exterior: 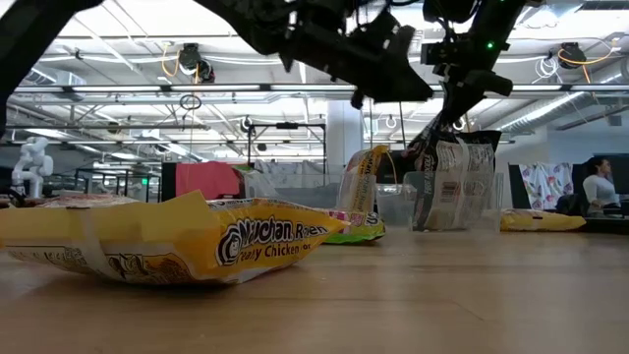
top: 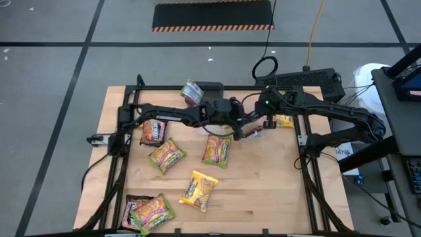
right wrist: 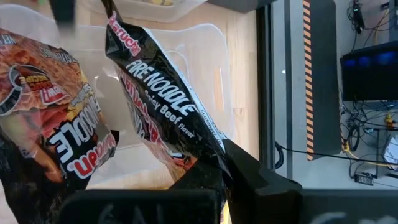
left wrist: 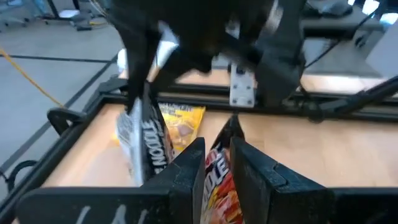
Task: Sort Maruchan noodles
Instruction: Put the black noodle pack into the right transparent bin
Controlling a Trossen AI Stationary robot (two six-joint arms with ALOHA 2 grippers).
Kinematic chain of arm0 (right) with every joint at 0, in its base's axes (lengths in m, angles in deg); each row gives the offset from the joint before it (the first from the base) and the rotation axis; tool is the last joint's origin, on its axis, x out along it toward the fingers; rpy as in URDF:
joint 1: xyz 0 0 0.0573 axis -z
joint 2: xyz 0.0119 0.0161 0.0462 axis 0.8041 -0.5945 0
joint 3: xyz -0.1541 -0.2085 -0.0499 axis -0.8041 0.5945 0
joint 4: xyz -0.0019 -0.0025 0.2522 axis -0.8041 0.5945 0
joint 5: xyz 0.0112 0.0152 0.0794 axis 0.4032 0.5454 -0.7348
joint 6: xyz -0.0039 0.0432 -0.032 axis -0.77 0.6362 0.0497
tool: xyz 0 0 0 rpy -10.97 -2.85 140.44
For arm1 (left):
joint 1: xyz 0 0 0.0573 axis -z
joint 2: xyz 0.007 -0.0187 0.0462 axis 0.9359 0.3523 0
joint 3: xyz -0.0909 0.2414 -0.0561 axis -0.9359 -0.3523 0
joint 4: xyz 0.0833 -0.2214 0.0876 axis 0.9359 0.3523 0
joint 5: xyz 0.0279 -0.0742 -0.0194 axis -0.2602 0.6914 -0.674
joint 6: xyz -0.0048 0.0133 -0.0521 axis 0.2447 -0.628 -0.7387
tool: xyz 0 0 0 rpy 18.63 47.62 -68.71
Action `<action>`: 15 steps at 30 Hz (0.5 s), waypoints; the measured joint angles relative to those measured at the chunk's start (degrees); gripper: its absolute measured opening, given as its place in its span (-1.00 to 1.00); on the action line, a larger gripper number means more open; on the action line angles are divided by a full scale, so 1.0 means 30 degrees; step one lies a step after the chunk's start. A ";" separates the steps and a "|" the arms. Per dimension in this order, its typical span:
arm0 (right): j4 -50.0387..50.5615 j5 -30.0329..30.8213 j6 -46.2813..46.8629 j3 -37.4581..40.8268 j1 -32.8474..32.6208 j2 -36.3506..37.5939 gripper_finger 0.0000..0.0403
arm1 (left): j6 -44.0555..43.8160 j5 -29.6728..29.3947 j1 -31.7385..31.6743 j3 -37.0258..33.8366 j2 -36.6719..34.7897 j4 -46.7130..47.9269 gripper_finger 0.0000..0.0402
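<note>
I have one dark packet up over another in the clear tub (right wrist: 186, 37) at the frame's upper centre-right in the high view, so the job now is to drop each flat inside the tub walls without one dragging the other out.

Nearest in the low view lies a yellow packet (exterior: 167, 246) at lower left, flat on the table (exterior: 442, 305). Farther off hangs the one held packet, upright.

My left gripper (left wrist: 217, 165) is part open and empty, with a red-and-black packet (left wrist: 217, 186) beyond its fingers.

My right gripper (right wrist: 221, 177) is pinched fully shut on the edge of the Fire Noodle packet (right wrist: 165, 106). I'd release the right one now, I judge.

Green packets (top: 166, 155) wait at centre-left in the high view.
</note>
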 joint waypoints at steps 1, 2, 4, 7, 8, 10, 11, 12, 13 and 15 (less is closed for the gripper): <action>-0.0024 0.0003 0.0003 0.0004 -0.0003 0.0000 -1.00 | 0.0290 -0.0108 0.0062 0.0370 0.0375 0.0305 -0.59; -0.0024 -0.0005 0.0003 -0.0003 0.0000 0.0000 -1.00 | 0.0634 -0.0356 0.0111 0.0780 0.0701 0.0412 -0.59; -0.0019 -0.0009 0.0003 0.0002 0.0000 0.0000 -1.00 | 0.1478 -0.1152 0.0211 0.1403 0.1191 0.0483 -0.59; -0.0017 -0.0012 0.0018 -0.0003 0.0000 0.0000 -1.00 | 0.2167 -0.2349 0.0281 0.2104 0.1498 0.0402 -0.59; -0.0017 -0.0019 0.0011 -0.0003 0.0000 0.0000 -1.00 | 0.2223 -0.2675 0.0263 0.2177 0.1499 0.0403 -0.60; -0.0017 -0.0019 -0.0054 -0.0003 0.0000 0.0000 -1.00 | 0.2272 -0.3045 0.0235 0.2203 0.1492 0.0343 -0.60; -0.0028 -0.0016 -0.0108 -0.0001 0.0000 0.0000 -1.00 | 0.2204 -0.3082 0.0229 0.2203 0.1492 0.0356 -0.60; -0.0049 -0.0022 -0.0121 0.0004 0.0000 0.0000 -1.00 | 0.2041 -0.3091 0.0216 0.2203 0.1495 0.0387 -0.60; -0.0070 -0.0019 -0.0121 -0.0003 0.0000 0.0000 -1.00 | 0.1868 -0.3071 0.0155 0.2203 0.1499 0.0438 -0.60; -0.0075 -0.0025 -0.0128 0.0004 0.0000 0.0000 -1.00 | 0.1530 -0.3035 0.0101 0.2203 0.1499 0.0685 -0.60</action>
